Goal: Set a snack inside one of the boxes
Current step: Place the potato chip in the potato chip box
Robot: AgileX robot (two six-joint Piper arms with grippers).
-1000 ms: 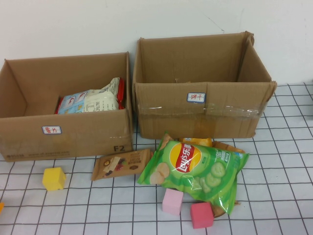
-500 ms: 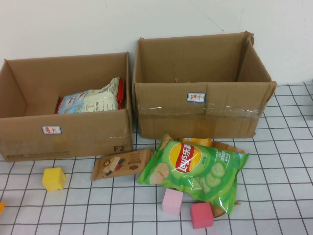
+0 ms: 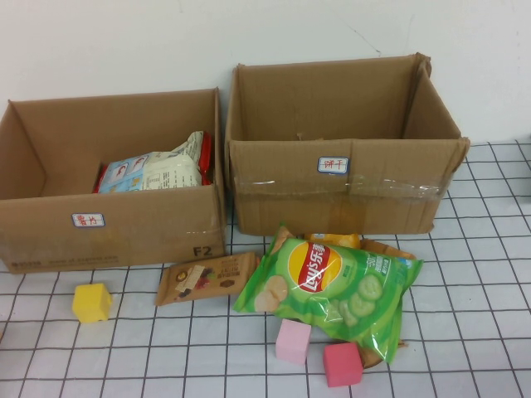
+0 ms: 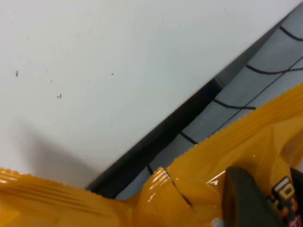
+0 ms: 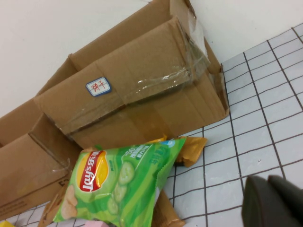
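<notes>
In the left wrist view an orange snack bag (image 4: 213, 161) fills the lower part, lying over the grid-lined table beside the white wall. My left gripper (image 4: 274, 198) is shut on this bag, a dark finger (image 4: 244, 198) pressed on its surface. Neither gripper shows in the high view. Two open cardboard boxes stand at the back: the left box (image 3: 108, 224) holds snack packs (image 3: 153, 172), and nothing shows inside the right box (image 3: 340, 191). My right gripper (image 5: 272, 201) hangs shut over bare grid, to the right of the green chips bag (image 5: 118, 182).
A green chips bag (image 3: 332, 286) lies in front of the right box on top of orange packets (image 3: 336, 240). A brown snack bar (image 3: 203, 278) lies beside it. A yellow cube (image 3: 91, 302) and two pink cubes (image 3: 293, 342) (image 3: 342, 363) sit near the front.
The small orange corner at the high view's lower left edge is gone. Boxes, snacks and cubes have not moved.
</notes>
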